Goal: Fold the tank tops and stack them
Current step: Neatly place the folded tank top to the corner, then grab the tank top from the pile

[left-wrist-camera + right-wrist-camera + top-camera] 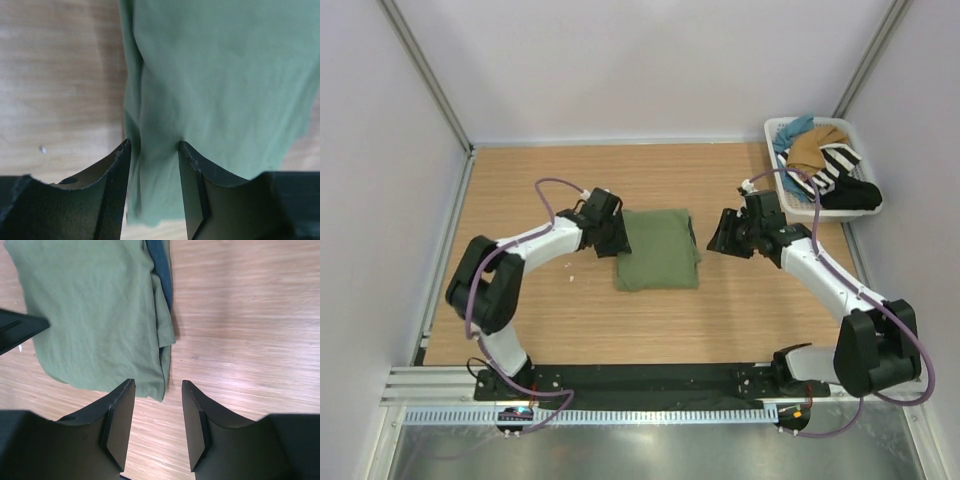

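Note:
The olive green tank top [658, 250] lies folded into a rectangle in the middle of the table. My left gripper [617, 237] is at its left edge. In the left wrist view this gripper [154, 144] is open, and the fold of the green tank top [225, 75] runs under the gap between its fingers. My right gripper [717, 236] hovers just off the right edge. It is open [157, 382] over bare wood beside the tank top [95, 315], whose dark blue trim [161, 270] shows. The tan-brown tank top [810, 150] lies crumpled in the basket.
A white basket [778, 125] stands at the back right corner. It also holds a striped garment [838, 165], a black garment [855, 195] and a blue cloth [790, 135]. White walls close in the wooden table [540, 170] on the left, back and right.

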Motion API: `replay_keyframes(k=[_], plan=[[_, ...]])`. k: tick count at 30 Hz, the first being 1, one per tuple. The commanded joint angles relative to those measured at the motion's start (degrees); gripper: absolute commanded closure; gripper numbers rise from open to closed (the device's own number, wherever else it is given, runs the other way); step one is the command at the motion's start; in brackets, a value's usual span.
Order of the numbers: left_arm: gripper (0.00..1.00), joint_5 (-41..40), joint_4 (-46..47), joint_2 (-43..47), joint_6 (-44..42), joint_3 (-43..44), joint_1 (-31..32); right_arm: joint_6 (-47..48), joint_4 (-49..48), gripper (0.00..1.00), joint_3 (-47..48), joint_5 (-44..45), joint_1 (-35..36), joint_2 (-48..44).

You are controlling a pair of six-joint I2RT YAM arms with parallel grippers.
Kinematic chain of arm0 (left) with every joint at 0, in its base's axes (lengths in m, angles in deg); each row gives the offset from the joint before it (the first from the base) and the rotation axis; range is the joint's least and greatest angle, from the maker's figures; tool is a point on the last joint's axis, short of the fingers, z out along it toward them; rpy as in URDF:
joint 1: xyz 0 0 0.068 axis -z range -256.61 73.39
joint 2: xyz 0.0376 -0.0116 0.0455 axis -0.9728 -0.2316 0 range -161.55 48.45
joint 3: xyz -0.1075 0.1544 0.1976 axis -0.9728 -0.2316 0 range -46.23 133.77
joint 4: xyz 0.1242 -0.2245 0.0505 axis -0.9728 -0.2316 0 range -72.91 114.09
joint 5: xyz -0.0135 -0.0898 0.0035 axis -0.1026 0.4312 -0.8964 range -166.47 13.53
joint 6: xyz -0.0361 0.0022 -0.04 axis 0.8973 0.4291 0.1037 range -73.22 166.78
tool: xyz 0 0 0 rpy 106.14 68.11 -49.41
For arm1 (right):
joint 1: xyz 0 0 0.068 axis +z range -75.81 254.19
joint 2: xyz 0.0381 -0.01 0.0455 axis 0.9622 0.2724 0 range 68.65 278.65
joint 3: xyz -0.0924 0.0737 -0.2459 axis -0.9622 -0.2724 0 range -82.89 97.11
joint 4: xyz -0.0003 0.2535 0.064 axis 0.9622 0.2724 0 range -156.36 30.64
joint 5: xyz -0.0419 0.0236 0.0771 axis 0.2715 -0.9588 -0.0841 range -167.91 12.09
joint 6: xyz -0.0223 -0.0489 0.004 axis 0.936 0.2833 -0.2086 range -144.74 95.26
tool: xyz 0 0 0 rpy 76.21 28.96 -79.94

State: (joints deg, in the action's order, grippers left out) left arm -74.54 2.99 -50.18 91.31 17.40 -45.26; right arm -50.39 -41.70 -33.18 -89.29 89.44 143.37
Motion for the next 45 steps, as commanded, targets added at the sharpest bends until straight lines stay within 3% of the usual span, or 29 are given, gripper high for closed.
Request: replay_keyframes(k=[1, 4, 7, 9, 10, 13, 18, 19, 22, 23, 31, 35, 40, 45], plan=[[0.56, -7.2, -4.5, -5.3, 0.1, 6.5, -0.9, -0.3, 2.8, 0.51, 3.7, 4.3, -0.4, -4.1], [0.58, -5.9, -3.2, -9.2, 0.2, 9.0, -2.0, 0.2, 4.2, 0.51, 4.8, 5.2, -0.3, -4.8], [0.72, -4.9, -4.0, -13.0, -0.2, 11.6, -3.8, 0.5, 5.1, 0.52, 5.0, 6.3, -0.7, -5.3], [0.95, -2.1, -3.2, -14.2, 0.0, 11.8, -5.6, 0.4, 5.2, 0.52, 4.9, 6.4, -1.1, -5.2], [1.0, -0.4, -3.1, -15.0, 0.5, 11.3, -7.0, 0.2, 5.0, 0.53, 4.9, 6.5, -1.8, -5.2], [1.0, 1.4, -1.8, -11.8, 0.5, 6.4, -14.5, -0.9, 4.4, 0.58, 5.4, 6.9, -3.7, -4.3], [1.0, 3.9, 3.8, 0.7, 0.3, -7.1, -36.5, -4.8, 2.3, 0.56, 6.0, 9.7, -8.0, -3.6], [0.96, 4.2, 4.5, 3.0, 0.8, -11.0, -42.5, -5.5, 1.1, 0.53, 6.0, 10.2, -8.9, -3.9], [0.21, 1.9, 5.8, 9.7, -0.4, -15.4, -46.8, -7.4, -0.1, 0.33, 7.1, 13.0, -11.0, -4.1], [0.17, 1.1, 4.2, 11.8, -0.7, -15.4, -46.6, -7.4, -0.1, 0.31, 7.8, 13.8, -11.5, -3.9], [0.12, -0.3, 3.1, 23.7, 2.0, -18.8, -45.0, -8.4, 5.0, 0.2, 24.1, 29.4, -14.5, 5.5], [0.02, -4.5, 0.3, 32.1, 3.4, -19.9, -44.8, -9.4, 5.8, 0.13, 31.5, 33.9, -19.5, 12.8], [0.0, -2.6, -0.2, 41.2, 4.1, -20.8, -43.0, -13.3, 7.7, 0.09, 42.6, 33.5, -24.5, 22.9], [0.0, 2.8, -1.0, 42.4, 3.5, -17.9, -38.2, -17.1, 8.8, 0.09, 56.4, 32.5, -26.6, 38.0]])
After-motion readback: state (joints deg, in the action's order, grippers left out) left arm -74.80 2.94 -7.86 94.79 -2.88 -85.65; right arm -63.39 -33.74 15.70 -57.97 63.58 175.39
